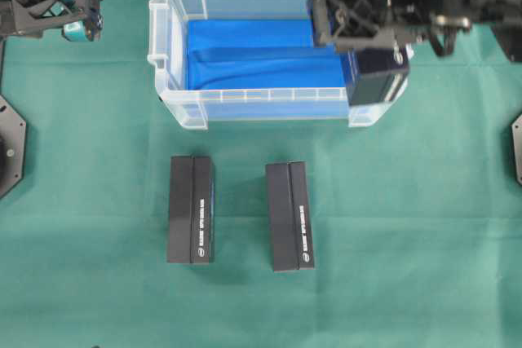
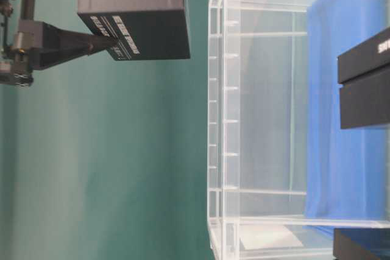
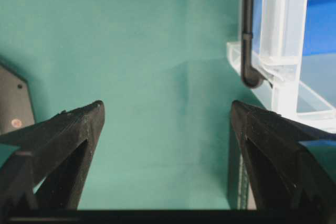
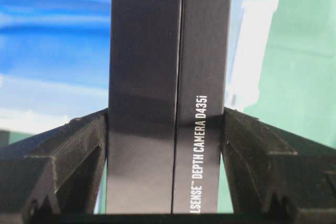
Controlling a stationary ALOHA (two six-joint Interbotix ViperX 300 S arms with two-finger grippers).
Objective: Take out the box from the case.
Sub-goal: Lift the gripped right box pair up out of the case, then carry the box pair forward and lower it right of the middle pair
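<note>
The right gripper (image 1: 359,38) reaches in from the upper right of the overhead view and hangs above the right end of the case (image 1: 245,103). Its two black fingers (image 4: 79,150) press against the opposite long faces of a dark box (image 4: 168,103), clamping it between them, with the box lifted clear of the table. The left gripper (image 1: 81,14) sits at the upper left corner of the overhead view, well apart from the case, its fingers (image 3: 68,140) spread wide with nothing between them.
</note>
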